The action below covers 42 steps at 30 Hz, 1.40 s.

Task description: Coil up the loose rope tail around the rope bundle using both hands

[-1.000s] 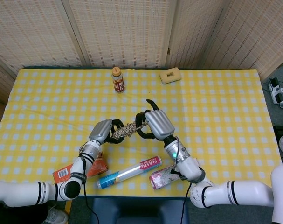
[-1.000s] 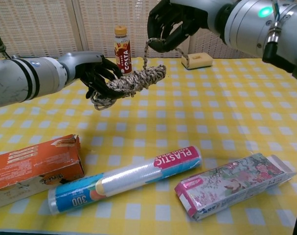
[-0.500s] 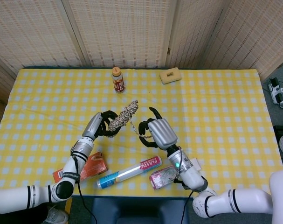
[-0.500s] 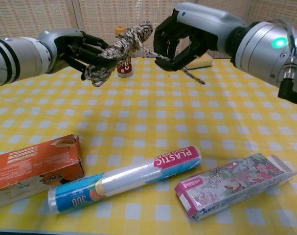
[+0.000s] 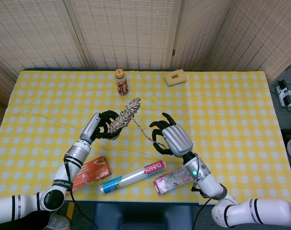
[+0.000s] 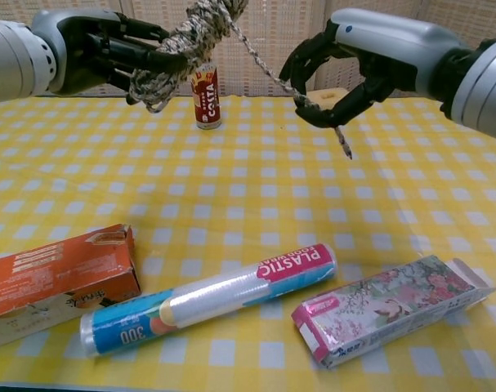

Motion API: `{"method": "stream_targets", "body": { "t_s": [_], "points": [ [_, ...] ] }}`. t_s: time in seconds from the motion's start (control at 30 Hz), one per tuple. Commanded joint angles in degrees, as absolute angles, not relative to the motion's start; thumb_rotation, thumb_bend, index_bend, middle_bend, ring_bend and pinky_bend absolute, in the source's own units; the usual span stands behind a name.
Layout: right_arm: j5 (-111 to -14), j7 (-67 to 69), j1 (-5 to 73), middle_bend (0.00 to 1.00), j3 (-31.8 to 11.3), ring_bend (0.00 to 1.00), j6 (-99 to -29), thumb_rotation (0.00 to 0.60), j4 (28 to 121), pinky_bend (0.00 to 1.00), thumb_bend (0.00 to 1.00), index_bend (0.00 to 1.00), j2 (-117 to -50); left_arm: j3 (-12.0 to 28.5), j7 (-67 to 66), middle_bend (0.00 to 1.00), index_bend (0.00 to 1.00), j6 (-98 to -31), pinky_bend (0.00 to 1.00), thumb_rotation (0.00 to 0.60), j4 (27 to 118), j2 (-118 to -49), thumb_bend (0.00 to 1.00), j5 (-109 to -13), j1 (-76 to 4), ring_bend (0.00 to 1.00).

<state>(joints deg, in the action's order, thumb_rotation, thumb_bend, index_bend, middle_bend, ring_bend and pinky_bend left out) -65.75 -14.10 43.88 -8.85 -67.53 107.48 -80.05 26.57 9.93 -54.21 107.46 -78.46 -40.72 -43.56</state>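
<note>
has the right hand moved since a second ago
Yes. In the head view the right hand, holding the rope tail, has drawn back from the bottle toward the near edge and rightward, away from the bundle.

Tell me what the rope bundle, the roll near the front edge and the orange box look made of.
Rope bundle: twisted fibre cord, mottled beige and brown, rough and matte; natural or synthetic I cannot tell.
Roll: glossy clear plastic film with printed wrapper, labelled plastic wrap.
Orange box: printed cardboard, by its creased edges and flap, likely lightly glossy.
</note>
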Motion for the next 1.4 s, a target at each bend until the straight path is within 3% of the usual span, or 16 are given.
{"method": "stream_targets", "body": {
  "t_s": [0.03, 0.1, 0.23, 0.33, 0.57, 0.83, 1.0, 1.4],
  "points": [
    [-67.7, -13.1, 41.9, 0.14, -7.3, 0.12, -67.7, 0.600, 108.4, 0.00, 0.53, 0.00, -77.7, 26.7, 10.7, 0.84, 0.78, -53.6, 0.78, 0.600, 107.8, -77.6, 0.68, -41.4, -43.2, 0.78],
    [-68.6, -12.8, 40.9, 0.11, -6.3, 0.11, -67.7, 0.600, 108.6, 0.00, 0.51, 0.00, -76.3, 26.7, 11.3, 0.84, 0.78, -53.4, 0.78, 0.600, 107.8, -77.3, 0.68, -41.8, -42.9, 0.77],
    [-70.3, -14.3, 38.5, 0.05, -3.5, 0.09, -67.9, 0.600, 108.4, 0.00, 0.29, 0.00, -73.0, 26.4, 12.6, 0.84, 0.78, -52.1, 0.78, 0.600, 107.5, -76.2, 0.68, -42.5, -42.5, 0.77],
    [-71.8, -14.0, 36.7, 0.00, -1.9, 0.08, -68.2, 0.600, 109.0, 0.00, 0.24, 0.00, -71.2, 26.3, 13.5, 0.84, 0.78, -51.6, 0.78, 0.600, 106.9, -75.9, 0.68, -42.8, -42.2, 0.77],
    [-76.4, -11.8, 30.8, 0.01, 0.6, 0.06, -73.3, 0.600, 110.0, 0.00, 0.23, 0.00, -66.4, 25.9, 15.3, 0.84, 0.78, -50.4, 0.78, 0.600, 106.1, -75.0, 0.68, -43.9, -41.7, 0.77],
    [-81.2, -8.4, 22.2, 0.09, 4.0, 0.12, -81.3, 0.600, 106.3, 0.00, 0.24, 0.00, -63.4, 25.4, 16.4, 0.84, 0.78, -50.1, 0.78, 0.600, 105.7, -74.0, 0.68, -45.8, -41.1, 0.77],
    [-82.9, -6.5, 17.5, 0.00, 7.0, 0.00, -83.1, 0.600, 104.8, 0.00, 0.24, 0.00, -60.5, 24.8, 16.6, 0.84, 0.78, -50.7, 0.78, 0.600, 105.5, -74.0, 0.68, -47.2, -40.6, 0.77],
    [-87.4, -3.5, 9.1, 0.00, 8.0, 0.00, -89.5, 0.600, 97.5, 0.00, 0.24, 0.00, -62.4, 23.9, 16.9, 0.84, 0.78, -52.5, 0.78, 0.600, 106.1, -74.0, 0.68, -49.5, -39.8, 0.77]
  ]
}}
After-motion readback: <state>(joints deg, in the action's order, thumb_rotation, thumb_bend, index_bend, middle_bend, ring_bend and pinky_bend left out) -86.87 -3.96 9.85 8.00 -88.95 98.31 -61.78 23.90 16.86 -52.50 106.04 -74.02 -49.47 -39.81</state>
